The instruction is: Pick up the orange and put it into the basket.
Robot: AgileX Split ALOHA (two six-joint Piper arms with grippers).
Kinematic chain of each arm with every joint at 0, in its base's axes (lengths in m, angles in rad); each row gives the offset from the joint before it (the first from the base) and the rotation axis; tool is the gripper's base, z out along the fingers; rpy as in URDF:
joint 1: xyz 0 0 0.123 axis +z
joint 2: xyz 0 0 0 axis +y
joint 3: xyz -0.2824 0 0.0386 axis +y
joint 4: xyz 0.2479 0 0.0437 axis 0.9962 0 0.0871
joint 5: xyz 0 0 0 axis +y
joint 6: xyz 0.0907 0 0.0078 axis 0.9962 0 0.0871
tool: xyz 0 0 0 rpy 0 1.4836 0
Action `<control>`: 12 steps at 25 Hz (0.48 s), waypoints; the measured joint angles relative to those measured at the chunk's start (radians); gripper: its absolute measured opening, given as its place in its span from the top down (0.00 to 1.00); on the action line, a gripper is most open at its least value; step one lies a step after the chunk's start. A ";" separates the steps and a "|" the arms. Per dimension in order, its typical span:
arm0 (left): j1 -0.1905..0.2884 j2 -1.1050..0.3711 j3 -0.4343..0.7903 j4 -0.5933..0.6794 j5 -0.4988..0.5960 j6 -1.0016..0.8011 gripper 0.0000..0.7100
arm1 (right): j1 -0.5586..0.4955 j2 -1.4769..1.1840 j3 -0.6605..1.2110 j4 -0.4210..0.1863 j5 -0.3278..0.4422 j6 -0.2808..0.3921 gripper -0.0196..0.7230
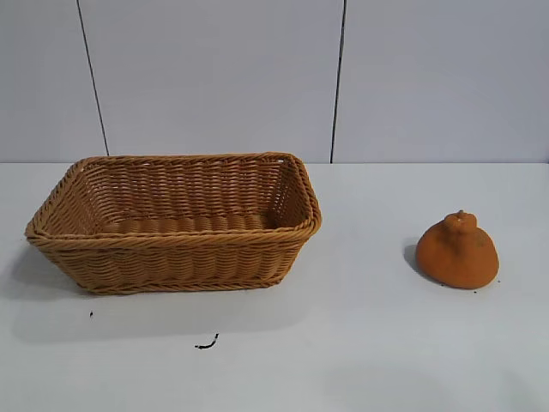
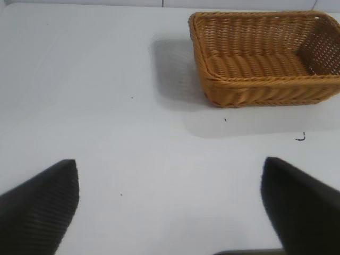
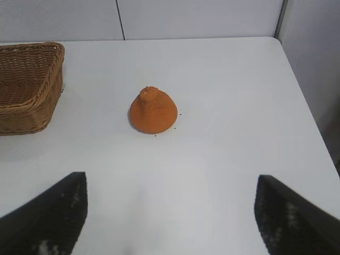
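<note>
On the white counter (image 1: 360, 343), toward the right arm's side, the orange (image 1: 457, 251) is seen sitting upright: a dull, matte orange dome with rough skin and a knobby bump at its top, a few dark specks scattered around its base. One orange is counted, and one basket (image 1: 171, 242), a tan-brown rectangular wicker piece with flaring sides and a braided rim, nothing visible inside it. Orange and basket are kept well apart, bare counter between them, the basket toward the left arm's side. A small dark squiggle mark (image 1: 207, 343) is spotted on the counter in front of the basket. Two end effectors are counted. From the right wrist view, the right end effector (image 3: 170, 223) is shown with its dark fingers (image 3: 53, 212) spread wide, nothing between them, and the orange (image 3: 153, 111) lies ahead of the gap, clear of both fingers, untouched. From the left wrist view, the left end effector (image 2: 170, 212) is likewise spread wide and holding nothing, with the basket (image 2: 265, 90) ahead and off to one side
</note>
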 joint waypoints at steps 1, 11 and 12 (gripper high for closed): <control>0.000 0.000 0.000 0.000 0.000 0.000 0.06 | 0.000 0.000 0.000 0.000 0.000 0.000 0.18; 0.000 0.000 0.000 0.000 0.000 0.000 0.06 | 0.000 0.000 0.000 0.000 0.000 0.000 0.18; 0.000 0.000 0.000 0.000 0.000 0.000 0.06 | 0.000 0.000 0.000 0.005 0.000 0.000 0.18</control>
